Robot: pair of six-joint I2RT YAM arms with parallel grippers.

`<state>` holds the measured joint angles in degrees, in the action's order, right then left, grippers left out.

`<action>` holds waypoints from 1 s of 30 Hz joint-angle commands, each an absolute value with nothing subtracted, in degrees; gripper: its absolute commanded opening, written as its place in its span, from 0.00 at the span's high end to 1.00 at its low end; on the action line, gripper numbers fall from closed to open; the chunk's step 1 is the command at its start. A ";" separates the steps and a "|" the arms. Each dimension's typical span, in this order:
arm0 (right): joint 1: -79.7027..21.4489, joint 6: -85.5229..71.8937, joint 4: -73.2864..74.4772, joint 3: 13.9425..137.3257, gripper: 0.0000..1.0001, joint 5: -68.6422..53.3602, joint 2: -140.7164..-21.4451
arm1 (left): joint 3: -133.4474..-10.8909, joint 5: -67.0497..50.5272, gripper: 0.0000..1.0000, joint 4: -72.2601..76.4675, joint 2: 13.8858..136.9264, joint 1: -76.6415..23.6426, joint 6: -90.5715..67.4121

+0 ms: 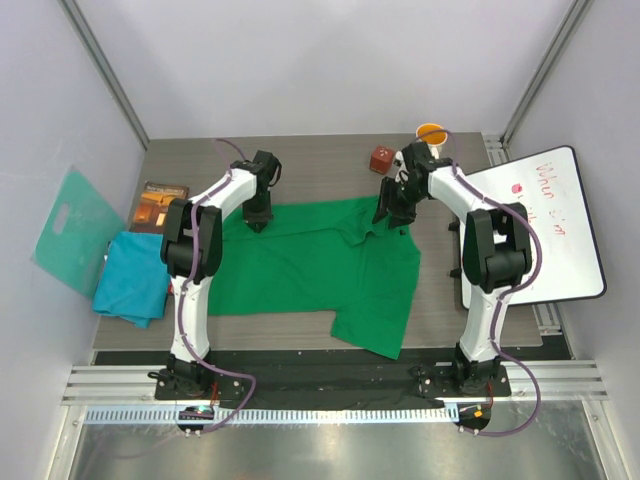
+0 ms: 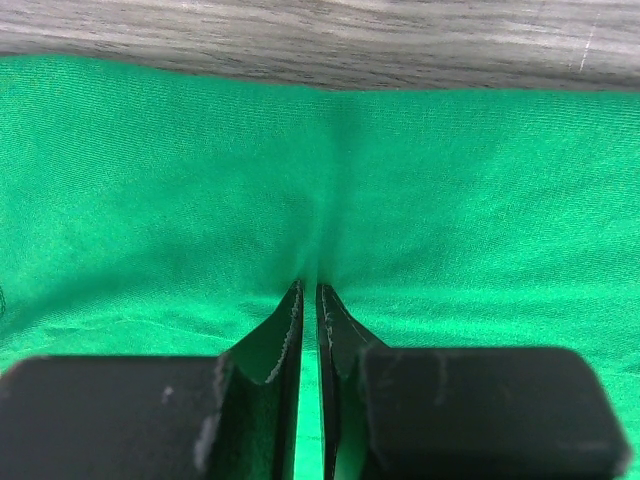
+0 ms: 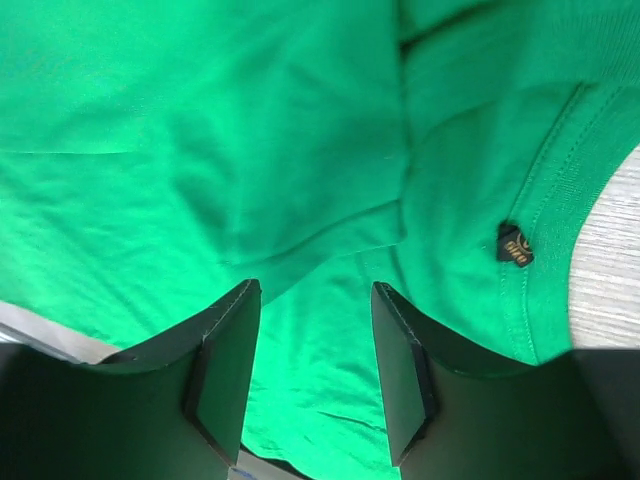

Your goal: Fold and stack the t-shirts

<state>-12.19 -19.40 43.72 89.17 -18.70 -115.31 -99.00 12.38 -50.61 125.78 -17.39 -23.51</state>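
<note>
The left hand [image 2: 310, 292] pinches a thin fold of the green t-shirt [image 1: 300, 270]; the right hand [image 3: 315, 300] hangs open over it. A one-sided lift could slip or bunch the cloth.

Frame edges cut off the green t-shirt [image 1: 300, 270] in both wrist views, its collar label [image 3: 513, 245] was too small to read, and the whiteboard [image 1: 572, 262] writing was illegible from above.

Both arms reach forward with wrists bent down, the left claw [image 2: 310, 292] pinched almost together on the green t-shirt [image 2: 470, 200], the right claw [image 3: 315, 295] spread apart.
</note>
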 commanded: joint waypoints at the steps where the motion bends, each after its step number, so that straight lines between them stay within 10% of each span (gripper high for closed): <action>1: -12.74 -20.30 40.08 89.65 0.45 -19.69 -109.42 | -97.21 11.34 0.90 -52.21 127.44 -17.14 -23.47; 22: -18.19 -23.82 39.90 92.11 0.44 -18.37 -115.84 | -94.92 11.78 0.91 -51.50 126.12 -17.31 -23.03; 30: -18.19 -23.73 41.39 91.32 0.67 -16.61 -115.49 | -94.40 11.51 0.91 -51.15 126.04 -17.32 -22.94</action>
<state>-18.26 -23.40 40.84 89.76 -17.76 -116.53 -97.25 12.36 -49.04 124.84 -17.41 -23.49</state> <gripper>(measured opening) 0.426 0.096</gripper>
